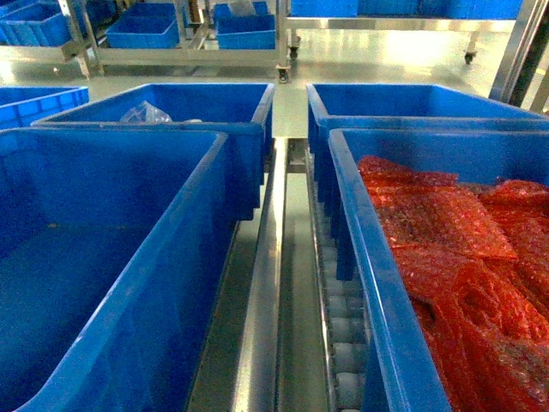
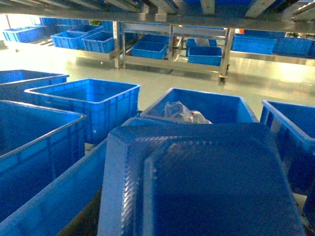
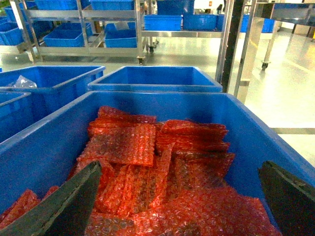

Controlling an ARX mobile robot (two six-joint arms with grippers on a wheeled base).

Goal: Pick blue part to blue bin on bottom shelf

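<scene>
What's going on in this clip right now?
The robot faces blue bins on a roller shelf. The right pincer hangs open over the near right bin, which is full of red bubble-wrap bags, gripping nothing. The left wrist view is mostly filled by a blue moulded part close to the camera; the left pincer itself is only partly visible. The near left bin looks empty.

The head camera looks down, close, over four blue plastic bins. The right wrist camera faces forward over the blue bin of red bubble-wrap bags [image 3: 162, 162], ahead of its tool [image 3: 177, 196]; both views share it [image 1: 463, 257].
</scene>
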